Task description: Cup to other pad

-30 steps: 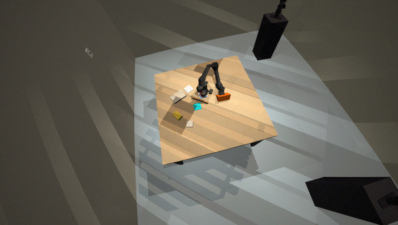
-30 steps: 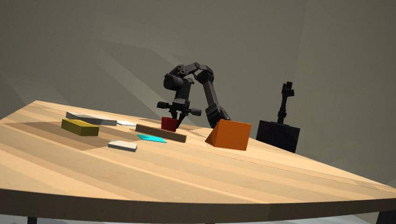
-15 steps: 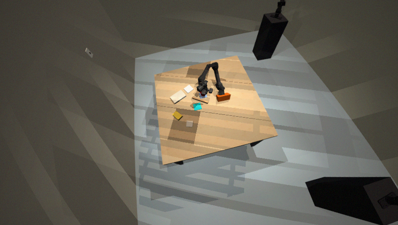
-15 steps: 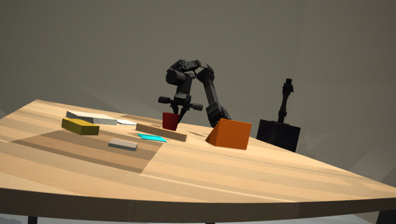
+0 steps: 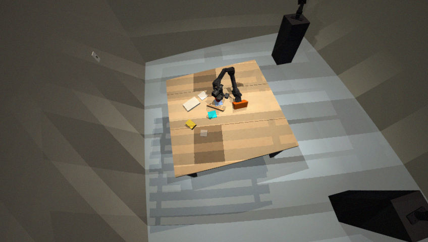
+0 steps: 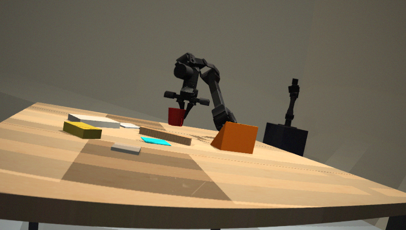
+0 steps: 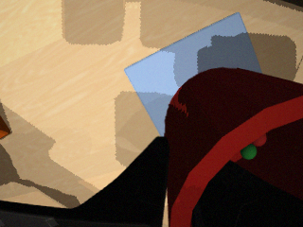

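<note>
End effector [image 6: 185, 111]: clamped on cup [image 6: 175, 116] rim | cup: dark red, upright, green and red marbles inside

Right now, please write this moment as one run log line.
gripper: shut on cup rim | cup: lifted, upright, above blue pad | marbles: inside | next: carry to cyan pad

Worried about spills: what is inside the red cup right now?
In the wrist view, a green marble and at least one red marble show inside the red cup; the gripper pinching its wall covers the rest.
</note>
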`<state>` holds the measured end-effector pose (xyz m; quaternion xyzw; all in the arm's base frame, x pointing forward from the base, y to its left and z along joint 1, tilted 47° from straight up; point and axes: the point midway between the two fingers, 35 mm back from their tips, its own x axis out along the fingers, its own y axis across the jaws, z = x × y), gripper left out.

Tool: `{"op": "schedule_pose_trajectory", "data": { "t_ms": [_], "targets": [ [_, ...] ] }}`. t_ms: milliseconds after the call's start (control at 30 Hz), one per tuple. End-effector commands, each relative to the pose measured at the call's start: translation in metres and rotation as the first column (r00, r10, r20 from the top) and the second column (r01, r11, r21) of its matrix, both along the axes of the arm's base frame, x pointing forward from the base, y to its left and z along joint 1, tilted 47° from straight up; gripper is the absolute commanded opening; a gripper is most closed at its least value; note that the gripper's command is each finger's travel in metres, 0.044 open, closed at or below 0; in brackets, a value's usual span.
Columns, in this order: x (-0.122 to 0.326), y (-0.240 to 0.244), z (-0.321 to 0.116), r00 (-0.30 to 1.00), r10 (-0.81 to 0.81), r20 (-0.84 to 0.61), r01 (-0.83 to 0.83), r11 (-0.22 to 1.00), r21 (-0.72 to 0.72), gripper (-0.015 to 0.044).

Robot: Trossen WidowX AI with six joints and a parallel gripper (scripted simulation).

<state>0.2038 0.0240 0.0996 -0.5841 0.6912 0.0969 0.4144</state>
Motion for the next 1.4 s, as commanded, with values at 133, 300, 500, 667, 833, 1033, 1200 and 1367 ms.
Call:
{"op": "schedule_pose_trajectory", "data": {
  "t_ms": [133,300,500,667,833,1033,1200,1367],
  "targets": [
    [0.000,0.001,0.001,1.000,0.000,0.000,0.000,1.000,0.000,0.0000],
    [0.000,0.001,0.001,1.000,0.000,0.000,0.000,1.000,0.000,0.0000],
    [0.000,0.001,0.001,1.000,0.000,0.000,0.000,1.000,0.000,0.0000],
    [0.001,0.002,0.000,1.000,-0.001,0.000,0.001,1.000,0.000,0.0000],
    [0.005,0.006,-0.004,1.000,-0.002,0.001,0.002,1.000,0.001,0.0000],
    [0.011,0.013,-0.010,1.000,-0.003,0.003,0.003,1.000,0.003,0.0000],
    [0.017,0.018,-0.016,1.000,-0.003,0.004,0.003,1.000,0.004,0.0000],
    [0.022,0.024,-0.021,1.000,-0.004,0.005,0.004,1.000,0.004,0.0000]
  ]
}}
